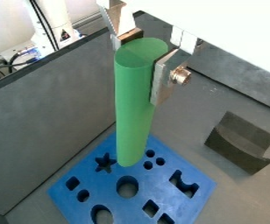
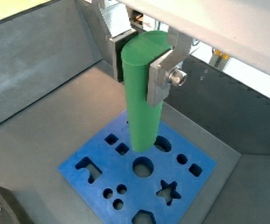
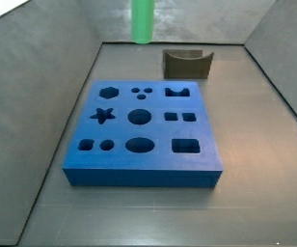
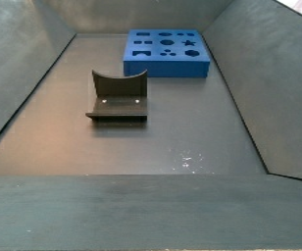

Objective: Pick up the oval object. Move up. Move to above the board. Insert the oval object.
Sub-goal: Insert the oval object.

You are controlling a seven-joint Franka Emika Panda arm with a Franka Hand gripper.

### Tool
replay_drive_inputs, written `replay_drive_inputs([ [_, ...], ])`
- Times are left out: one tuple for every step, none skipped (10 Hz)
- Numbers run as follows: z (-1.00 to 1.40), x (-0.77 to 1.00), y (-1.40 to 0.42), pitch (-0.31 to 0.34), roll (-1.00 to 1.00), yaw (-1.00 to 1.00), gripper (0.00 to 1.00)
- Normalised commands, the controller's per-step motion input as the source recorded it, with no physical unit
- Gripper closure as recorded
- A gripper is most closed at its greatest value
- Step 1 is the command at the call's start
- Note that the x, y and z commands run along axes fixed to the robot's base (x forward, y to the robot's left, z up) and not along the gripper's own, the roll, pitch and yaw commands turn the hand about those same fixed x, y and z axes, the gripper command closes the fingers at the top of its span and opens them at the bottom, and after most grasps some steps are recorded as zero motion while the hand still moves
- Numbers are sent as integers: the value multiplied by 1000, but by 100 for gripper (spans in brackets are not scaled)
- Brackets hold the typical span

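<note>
Both wrist views: end effector (image 1: 149, 54) grips oval object (image 1: 135, 105) above board (image 1: 73, 187).

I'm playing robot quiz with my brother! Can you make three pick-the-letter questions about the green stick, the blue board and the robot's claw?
1. Where is the green stick?
A. Lying on the floor
B. Held above the blue board
C. Pushed into a hole

2. How many star holes does the board have?
A. One
B. Three
C. None

3. What is the claw doing?
A. Hanging open
B. Squeezing the stick
C. Holding the brown block

Answers: 1 B, both wrist views show it hanging over the board. 2 A, a side view shows one star. 3 B, silver fingers clamp the stick.
</note>
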Motion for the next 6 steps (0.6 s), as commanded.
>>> replay_drive_inputs([
  [0,-11,0,24,0,-6,100],
  [0,0,0,17,0,0,100],
  [0,0,0,9,0,0,100],
  [-71,-9,-77,0,0,-6,100],
  [-151,3,-266,0,43,-386,100],
  [-240,149,-240,0,60,-729,100],
])
